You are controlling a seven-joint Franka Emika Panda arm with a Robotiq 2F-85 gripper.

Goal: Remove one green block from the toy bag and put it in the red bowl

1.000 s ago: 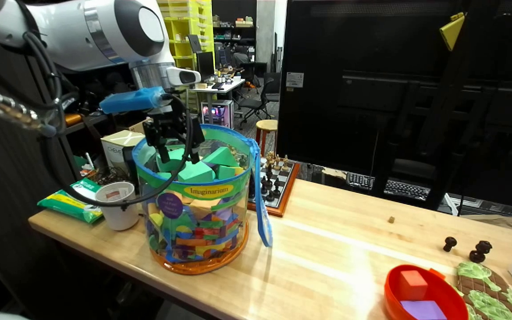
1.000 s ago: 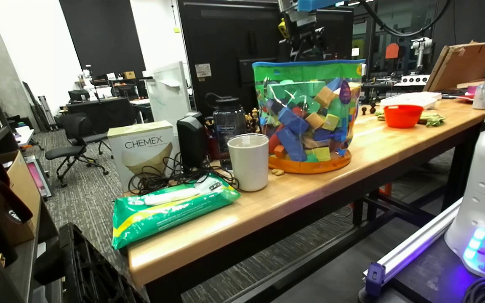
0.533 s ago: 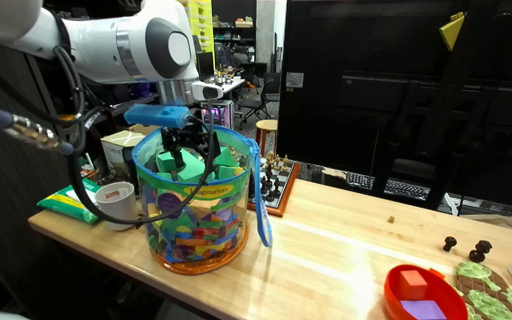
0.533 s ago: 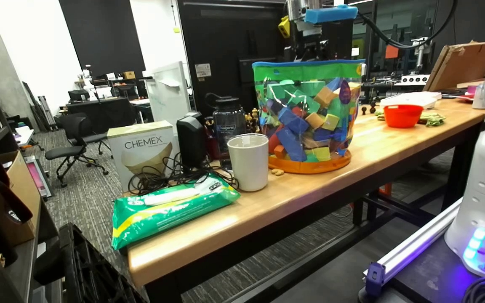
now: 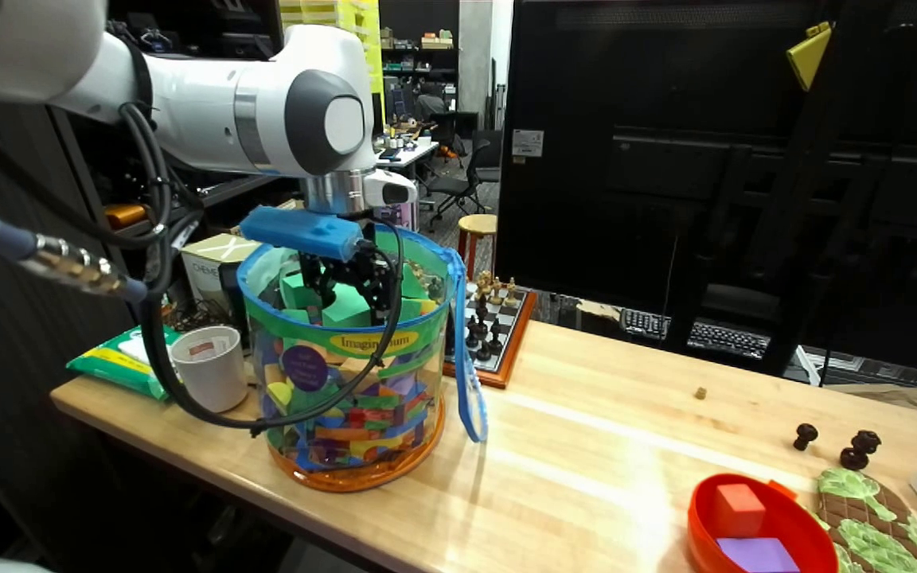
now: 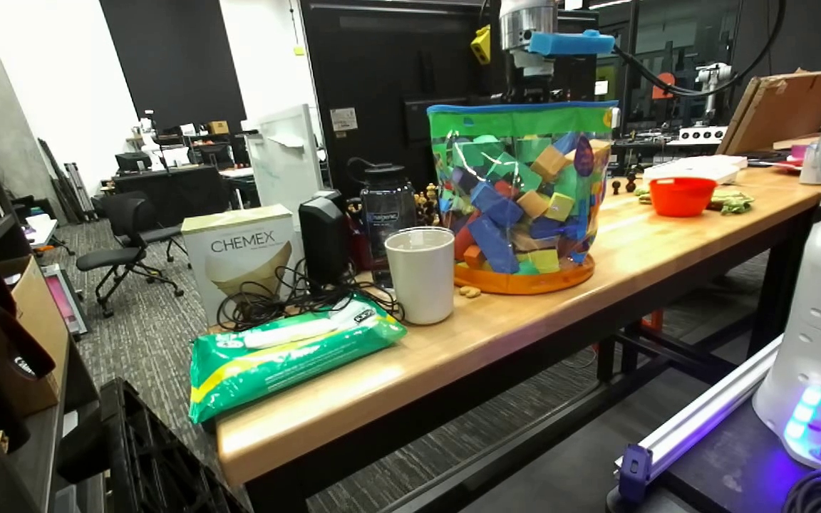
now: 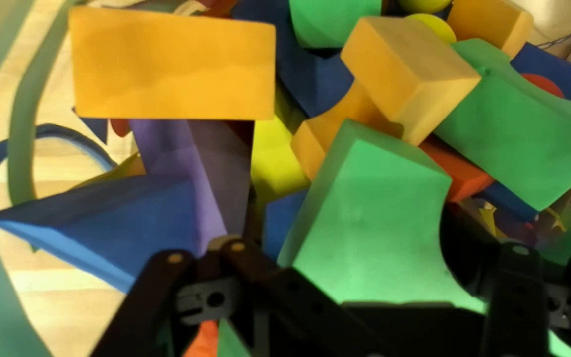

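Observation:
The toy bag (image 5: 371, 342) stands on the wooden table, its clear wall showing multicoloured pieces; it also shows in an exterior view (image 6: 524, 121). A green block (image 7: 379, 213) lies on top of the pile, and it shows just inside the rim in an exterior view (image 5: 345, 312). My gripper (image 7: 372, 248) is open, with its fingers spread on either side of this block. Whether they touch it I cannot tell. In an exterior view the gripper (image 5: 353, 299) is inside the bag's mouth. The red bowl (image 5: 813, 532) holds a red cube and a purple piece; it also shows far right (image 6: 681, 199).
More green pieces (image 7: 528, 129), an orange block (image 7: 171, 67) and a blue piece (image 7: 102, 218) lie around the fingers. A white cup (image 5: 210, 370), wipes pack (image 5: 120, 362) and chessboard (image 5: 494, 334) stand near the bag. A blue strap (image 5: 470, 390) hangs outside it.
The arm has come down and the gripper has sunk from above the bag into its mouth, shifting to the right in one exterior view. The bag and bowl have not moved.

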